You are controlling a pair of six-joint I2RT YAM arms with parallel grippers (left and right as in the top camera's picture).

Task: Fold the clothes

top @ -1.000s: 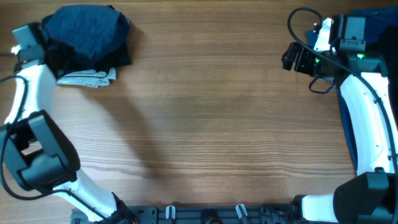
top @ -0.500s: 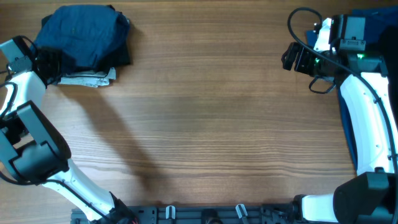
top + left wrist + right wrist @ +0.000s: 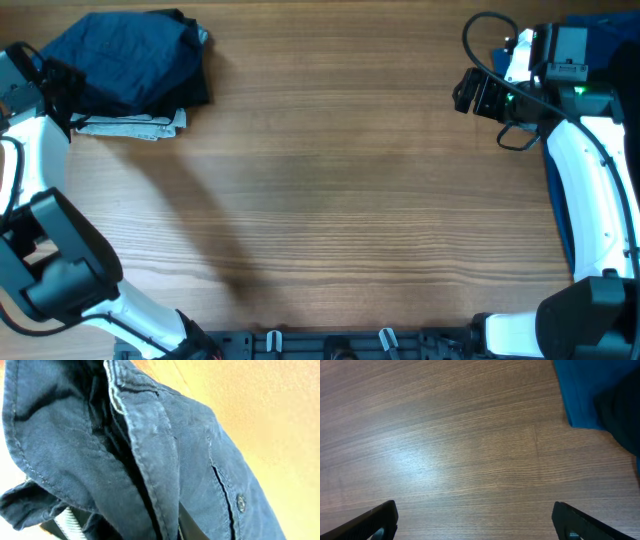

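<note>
The left gripper [image 3: 52, 82] is pressed into the left side of the navy shorts [image 3: 125, 50]. In its wrist view cloth fills much of the frame and hides the fingers, so I cannot tell whether they have pinched it. The shorts top a pile at the table's [image 3: 330, 190] far left corner, largely covering a black garment [image 3: 195, 92] and a light grey garment [image 3: 135, 125]. The right gripper [image 3: 480, 522] hangs with fingers spread wide over wood, near a bright blue cloth [image 3: 587, 390] cut off at the right edge.

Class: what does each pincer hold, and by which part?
Left pincer appears to grip the navy shorts at their edge; right pincer holds nothing.
</note>
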